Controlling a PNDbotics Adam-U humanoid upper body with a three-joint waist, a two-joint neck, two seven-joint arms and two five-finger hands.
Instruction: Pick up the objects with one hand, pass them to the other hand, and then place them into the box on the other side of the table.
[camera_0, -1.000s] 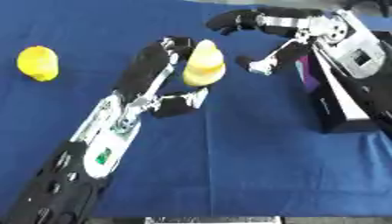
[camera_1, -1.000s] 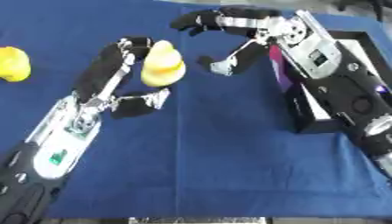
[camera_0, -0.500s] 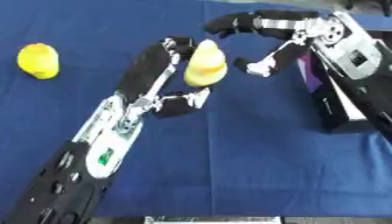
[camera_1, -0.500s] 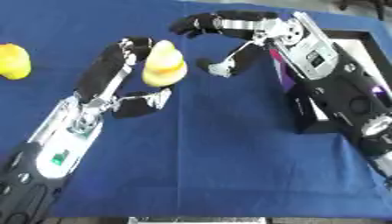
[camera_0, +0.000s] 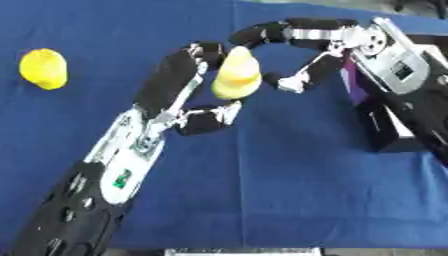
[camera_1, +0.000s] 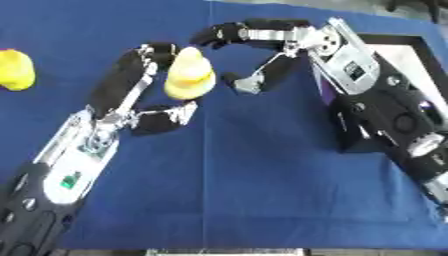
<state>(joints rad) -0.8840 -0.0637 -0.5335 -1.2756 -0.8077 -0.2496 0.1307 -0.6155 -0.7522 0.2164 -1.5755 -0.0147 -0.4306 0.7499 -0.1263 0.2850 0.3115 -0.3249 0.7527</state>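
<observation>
Yellow pear-shaped object (camera_0: 236, 74) is pinched between left hand (camera_0: 179, 82) fingers (camera_0: 206, 52) and thumb, held above the blue counter (camera_0: 262, 190). Right hand (camera_0: 325, 47) is arched over and just beside it, fingers (camera_0: 262, 35) spread and curved, nothing gripped; contact cannot be told. A second yellow object (camera_0: 44, 68) is seen lying well apart at left.

Right eye view: black box (camera_1: 385, 45) is seen at the counter's right edge, partly hidden by the right arm.
</observation>
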